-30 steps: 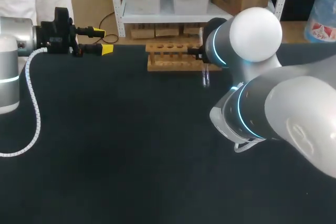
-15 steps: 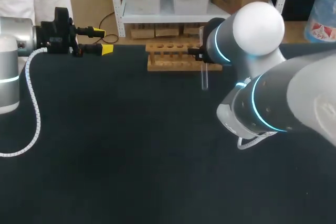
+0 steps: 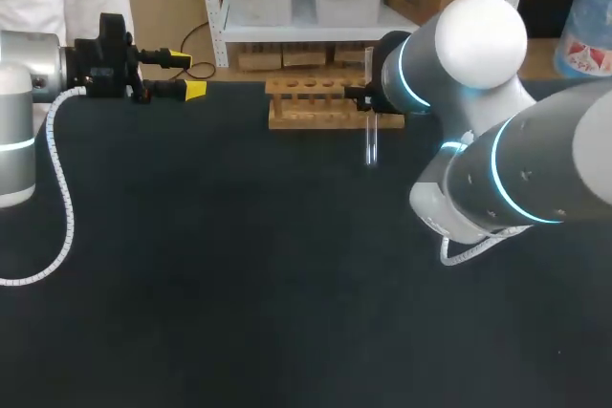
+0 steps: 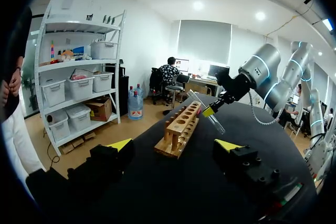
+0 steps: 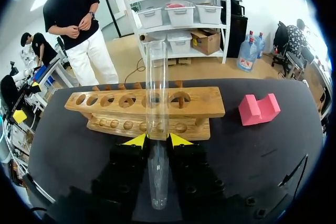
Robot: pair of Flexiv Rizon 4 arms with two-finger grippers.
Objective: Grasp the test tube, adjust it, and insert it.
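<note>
The right tool is clamped on the test tube, with a yellow tip pressing on each side of the glass. The tube runs lengthwise between the fingers. Its rounded end points back toward the wrist, and its open end reaches ahead of the tips, across the front of the wooden rack. That rack stands just ahead of the tool, with a row of round holes in its top board. The tube is not in any of these holes. Seen from overhead, the tube is held well tilted in the tool, by the end of the rack nearest that arm and above the dark worktop. A pink notched block lies on the worktop ahead of the tool, off to one side and past the end of the rack.

The left tool has its fingers spread and holds nothing. The rack is well ahead of it, with the tilted tube in the right tool beyond that. In the overhead view the left tool is over the far edge of the worktop, well apart from the rack.
</note>
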